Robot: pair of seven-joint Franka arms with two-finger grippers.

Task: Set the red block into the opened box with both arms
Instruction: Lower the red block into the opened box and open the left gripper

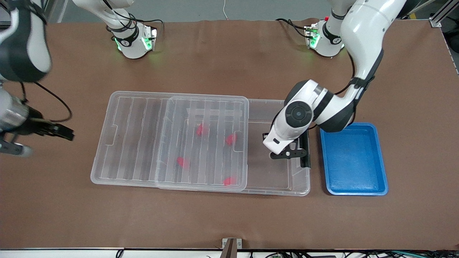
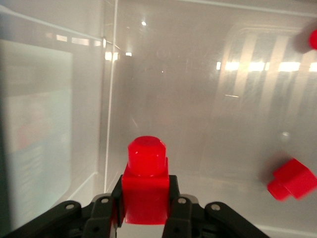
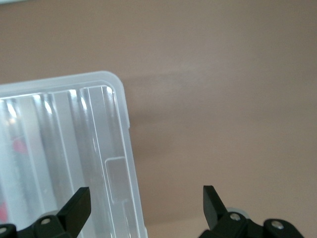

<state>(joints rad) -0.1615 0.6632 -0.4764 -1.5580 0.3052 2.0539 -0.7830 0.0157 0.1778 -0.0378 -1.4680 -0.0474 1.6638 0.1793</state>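
Observation:
My left gripper (image 2: 145, 208) is shut on the red block (image 2: 146, 186), whose nub points away from the fingers. It hangs low inside the uncovered end of the clear box (image 1: 301, 187), close to the black clip (image 1: 304, 150); in the front view the left gripper (image 1: 287, 152) hides the block. The ribbed lid (image 1: 136, 143) lies slid toward the right arm's end and covers most of the box. My right gripper (image 3: 146, 196) is open and holds nothing, over the table at a corner of the lid (image 3: 64, 148); the front view shows the right gripper (image 1: 62, 132) beside the lid's end.
Several other red blocks lie in the box under the lid, one of them (image 1: 202, 129) near the middle and another (image 2: 292, 179) close to the held one. An empty blue tray (image 1: 353, 161) stands beside the box at the left arm's end.

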